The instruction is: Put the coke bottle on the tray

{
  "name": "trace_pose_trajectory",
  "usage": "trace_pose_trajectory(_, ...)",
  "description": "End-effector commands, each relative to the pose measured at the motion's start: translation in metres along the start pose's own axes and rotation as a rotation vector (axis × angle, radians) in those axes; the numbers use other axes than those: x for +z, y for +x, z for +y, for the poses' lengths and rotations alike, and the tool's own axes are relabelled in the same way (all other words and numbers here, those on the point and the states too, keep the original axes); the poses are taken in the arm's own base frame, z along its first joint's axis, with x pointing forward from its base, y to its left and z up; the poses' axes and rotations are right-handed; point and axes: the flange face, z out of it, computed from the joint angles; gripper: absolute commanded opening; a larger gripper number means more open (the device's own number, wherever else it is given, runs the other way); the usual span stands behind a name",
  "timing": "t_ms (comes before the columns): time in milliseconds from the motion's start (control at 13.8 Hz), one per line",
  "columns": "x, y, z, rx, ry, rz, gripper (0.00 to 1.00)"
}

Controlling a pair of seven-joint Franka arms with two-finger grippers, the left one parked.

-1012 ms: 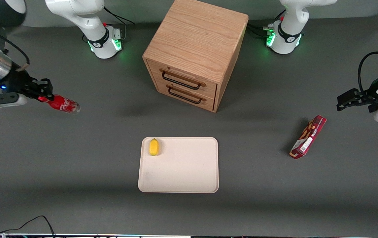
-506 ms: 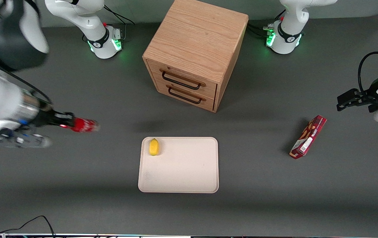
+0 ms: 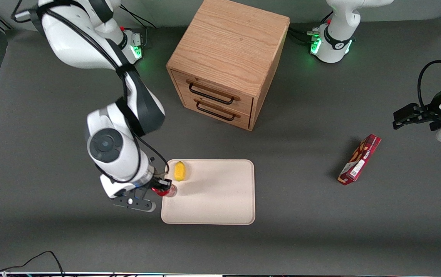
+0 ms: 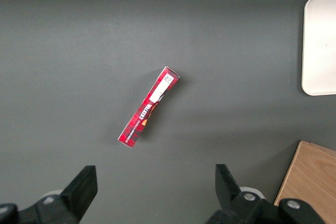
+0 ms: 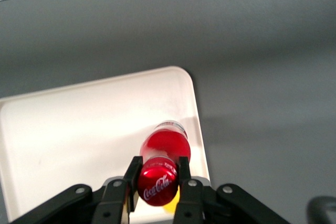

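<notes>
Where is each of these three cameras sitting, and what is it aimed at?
Front view: high up, facing the robots, looking down on the table; shows both arms, the drawer cabinet, the lemon, and the gripper holding the coke bottle over the tray.
Right wrist view: on the working arm, looking down past its jaws at the coke bottle and tray.
Left wrist view: on the parked arm, looking down at the snack box.
All three show the tray.

— Where is everything around the tray (image 3: 220,200)?
— The lemon (image 3: 180,171) lies on it. The gripper (image 3: 161,187) holds the coke bottle (image 3: 167,190) over its rim toward the working arm's end, nearer the camera than the lemon.
— And the cabinet (image 3: 228,61)?
— Farther from the camera than the tray; the snack box (image 3: 359,159) lies toward the parked arm's end.
</notes>
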Motion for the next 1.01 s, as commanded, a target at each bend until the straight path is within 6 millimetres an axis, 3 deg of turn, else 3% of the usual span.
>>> trace_pose_trajectory(0, 0.018, 0.012, -0.01, 0.022, -0.001, 0.09, 0.0)
trace_pose_trajectory(217, 0.034, 0.011, -0.014, 0.012, -0.003, 0.104, 0.0)
trace_pose_trajectory(289, 0.039, 0.011, -0.014, 0.019, -0.009, 0.101, 0.11)
trace_pose_trajectory(361, 0.043, 0.011, -0.013, 0.021, -0.016, 0.105, 0.37)
trace_pose_trajectory(506, 0.042, 0.012, -0.012, 0.015, -0.025, 0.114, 1.0)
trace_pose_trajectory(723, 0.02, 0.011, -0.003, 0.002, -0.034, 0.104, 1.0)
trace_pose_trajectory(867, -0.004, -0.007, 0.018, -0.025, -0.068, 0.055, 1.0)
trace_pose_trajectory(940, -0.017, -0.012, 0.039, -0.025, -0.077, 0.037, 1.0)
